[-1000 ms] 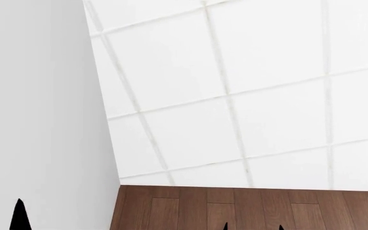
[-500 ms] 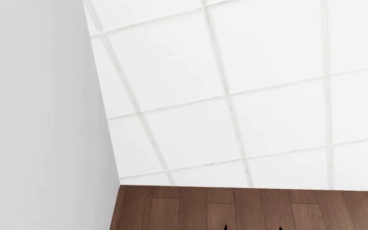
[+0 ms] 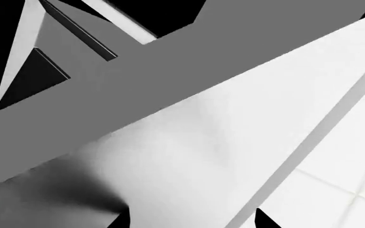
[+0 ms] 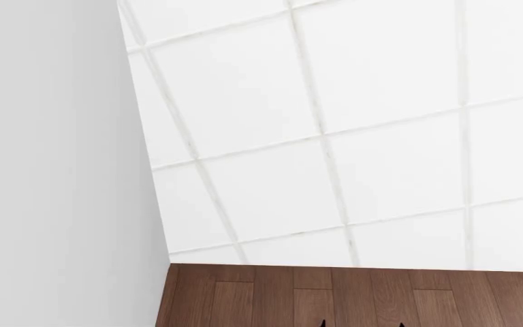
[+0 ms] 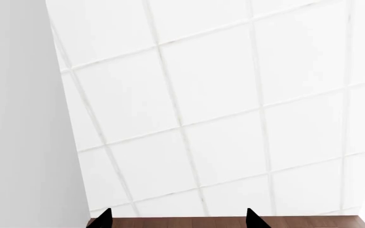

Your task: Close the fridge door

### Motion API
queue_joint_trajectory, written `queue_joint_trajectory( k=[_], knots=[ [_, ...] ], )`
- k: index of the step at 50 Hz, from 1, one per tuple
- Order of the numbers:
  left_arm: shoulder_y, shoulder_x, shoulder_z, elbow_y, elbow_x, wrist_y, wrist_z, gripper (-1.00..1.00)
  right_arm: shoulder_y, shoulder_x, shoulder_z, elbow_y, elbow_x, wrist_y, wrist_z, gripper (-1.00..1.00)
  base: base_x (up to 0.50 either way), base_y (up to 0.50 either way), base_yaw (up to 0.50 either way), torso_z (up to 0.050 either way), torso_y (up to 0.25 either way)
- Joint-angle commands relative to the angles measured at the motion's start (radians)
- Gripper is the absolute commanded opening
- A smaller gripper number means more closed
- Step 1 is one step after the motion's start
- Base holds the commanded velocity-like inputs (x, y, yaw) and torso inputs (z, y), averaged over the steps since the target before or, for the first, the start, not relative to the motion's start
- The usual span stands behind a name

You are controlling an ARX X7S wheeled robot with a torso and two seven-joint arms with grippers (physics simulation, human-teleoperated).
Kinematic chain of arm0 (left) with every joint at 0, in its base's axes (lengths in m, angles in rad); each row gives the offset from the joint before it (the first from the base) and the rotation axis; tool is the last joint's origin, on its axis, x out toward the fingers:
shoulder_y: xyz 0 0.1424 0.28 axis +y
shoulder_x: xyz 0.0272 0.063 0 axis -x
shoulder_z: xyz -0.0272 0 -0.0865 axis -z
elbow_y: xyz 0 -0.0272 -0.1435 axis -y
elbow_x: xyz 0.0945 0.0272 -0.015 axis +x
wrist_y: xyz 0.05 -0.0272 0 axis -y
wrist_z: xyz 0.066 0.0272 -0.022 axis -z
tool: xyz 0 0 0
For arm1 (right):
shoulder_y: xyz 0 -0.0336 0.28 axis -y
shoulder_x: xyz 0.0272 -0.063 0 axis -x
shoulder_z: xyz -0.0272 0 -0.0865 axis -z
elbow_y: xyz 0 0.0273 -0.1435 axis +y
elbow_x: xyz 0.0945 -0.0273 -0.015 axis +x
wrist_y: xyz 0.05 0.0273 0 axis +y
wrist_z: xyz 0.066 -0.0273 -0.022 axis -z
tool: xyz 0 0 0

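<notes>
Two hands are only marginally in view. The right hand (image 5: 177, 219) shows as two dark fingertips set well apart at the near edge of the right wrist view, so its jaws stand open and hold nothing. The same pair of tips appears at the near edge of the head view. The left hand (image 3: 189, 222) shows two dark tips at the edge of the left wrist view, also spread, with nothing between them; it reads as open.

The fridge door (image 4: 52, 170) fills the left side of the head view as a flat light-grey panel, upright, running away from the robot. The tiled wall (image 4: 353, 136) lies to its right and beyond, and the wooden floor (image 4: 353, 293) meets the wall at the bottom. In the left wrist view the door is seen very close and obliquely: a grey face, a bright white thick edge (image 3: 233, 142), and part of the black handle (image 3: 78, 31) further along. Whether the left hand touches the panel cannot be told.

Judgement: the left hand is placed close against the door surface because closing needs a push, not a grasp; open jaws suit that. The right hand sits clear of the door, pointing at the wall, probably to stay out of the swing path.
</notes>
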Motion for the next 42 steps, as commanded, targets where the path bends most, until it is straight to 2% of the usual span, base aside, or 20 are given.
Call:
queue_joint_trajectory(
  k=[1, 14, 21, 23, 26, 32, 36, 42],
  knots=[
    [-0.106, -0.085, -0.248, -0.103, 0.111, 0.004, -0.166, 1.0, -0.002, 0.007, -0.001, -0.005, 0.006, 0.0, 0.005, 1.0, 0.0, 0.01, 0.01, 0.0, 0.0],
    [-0.131, -0.099, -0.263, -0.134, 0.122, 0.01, -0.177, 1.0, 0.003, 0.012, -0.01, 0.006, 0.007, -0.003, 0.008, 1.0, 0.0, 0.0, 0.0, 0.0, 0.0],
    [-0.115, -0.093, -0.237, -0.085, 0.104, -0.001, -0.167, 1.0, 0.007, 0.013, -0.013, 0.009, 0.009, -0.001, 0.011, 1.0, 0.0, 0.0, 0.0, 0.0, 0.0],
    [-0.083, -0.087, -0.196, -0.024, 0.095, -0.013, -0.142, 1.0, 0.006, 0.014, -0.014, 0.008, 0.011, -0.001, 0.012, 1.0, 0.0, 0.0, 0.0, 0.008, 0.0],
    [0.023, -0.082, -0.039, 0.146, 0.06, -0.05, -0.022, 1.0, 0.002, 0.018, -0.015, 0.0, 0.013, -0.001, 0.013, 1.0, 0.0, 0.0, 0.0, 0.0, 0.0],
    [0.196, -0.08, 0.156, 0.327, 0.099, -0.086, 0.102, 1.0, -0.005, 0.021, -0.014, -0.015, 0.02, 0.002, 0.018, 1.0, 0.0, 0.0, 0.0, 0.0, 0.0],
    [0.277, -0.088, 0.218, 0.349, 0.171, -0.066, 0.178, 1.0, -0.007, 0.019, -0.019, -0.021, 0.019, 0.001, 0.022, 1.0, 0.0, 0.0, 0.0, 0.0, 0.0],
    [0.296, -0.104, 0.245, 0.352, 0.207, -0.056, 0.216, 1.0, -0.006, 0.018, -0.022, -0.024, 0.02, 0.002, 0.028, 1.0, 0.0, 0.0, 0.0, 0.0, 0.0]
  ],
)
